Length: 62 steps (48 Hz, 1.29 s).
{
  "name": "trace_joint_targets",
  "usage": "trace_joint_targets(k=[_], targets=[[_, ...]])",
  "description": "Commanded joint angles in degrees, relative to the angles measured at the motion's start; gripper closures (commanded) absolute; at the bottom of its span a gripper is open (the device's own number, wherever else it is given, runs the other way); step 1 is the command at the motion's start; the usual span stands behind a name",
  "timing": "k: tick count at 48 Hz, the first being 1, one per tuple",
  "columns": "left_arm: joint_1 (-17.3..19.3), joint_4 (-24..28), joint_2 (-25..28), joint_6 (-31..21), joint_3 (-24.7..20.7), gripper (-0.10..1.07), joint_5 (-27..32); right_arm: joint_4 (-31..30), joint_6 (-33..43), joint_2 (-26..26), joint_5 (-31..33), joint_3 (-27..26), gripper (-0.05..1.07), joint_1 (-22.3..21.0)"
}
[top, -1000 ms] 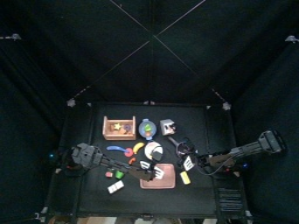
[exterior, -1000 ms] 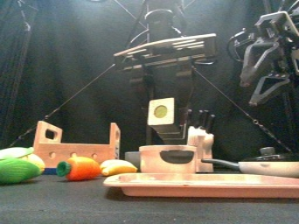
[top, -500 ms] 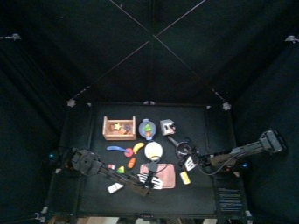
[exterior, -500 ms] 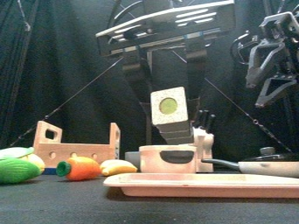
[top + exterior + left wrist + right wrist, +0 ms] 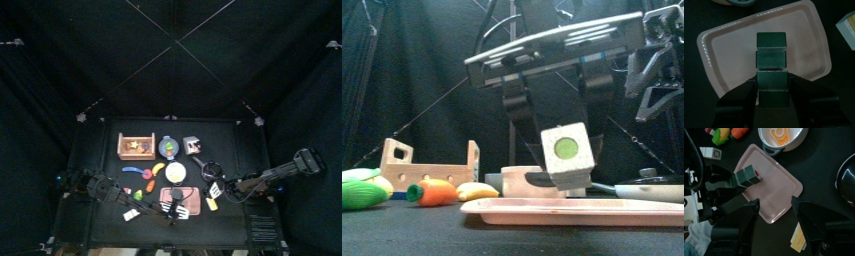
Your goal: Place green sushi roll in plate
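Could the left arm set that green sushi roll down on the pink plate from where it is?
Probably yes. The left end effector holds the green sushi roll directly above the plate, whose surface below looks bare, so nothing seems to block the drop.

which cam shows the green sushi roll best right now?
Left wrist view: the green sushi roll fills mid-frame, clamped in the left gripper directly over the plate. Front view shows one end face above the plate. Right wrist view shows it side-on. Top view: too small to make out.
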Motion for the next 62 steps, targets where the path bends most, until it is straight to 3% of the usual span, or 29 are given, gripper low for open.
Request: trace_joint_targets(k=[1, 15, 35, 53, 62], targets=[[1.05, -0.26, -0.44, 0.18, -1.85, 0.38, -0.44, -0.35, -0.18, 0.26, -0.88, -1.32, 0.15, 0.88], [2.2, -0.44, -0.79, 0.7, -0.88, 0.36, -1.32, -0.35, -0.35, 0.09, -0.88, -1.23, 0.15, 0.53], [2.29, -0.97, -0.88, 1.32, 0.18, 0.11, -3.43, -0.35, -0.35, 0.09, -0.88, -1.05, 0.15, 0.44], [1.32, 0.79, -4.13, 1.23, 2.37, 0.1, -2.72, -0.09, -0.35, 0.09, -0.88, -0.53, 0.15, 0.7], [-0.18, 6.42, -8.09, 1.23, 4.66, 0.1, -2.11, -0.35, -0.18, 0.18, -0.97, -0.44, 0.15, 0.7]])
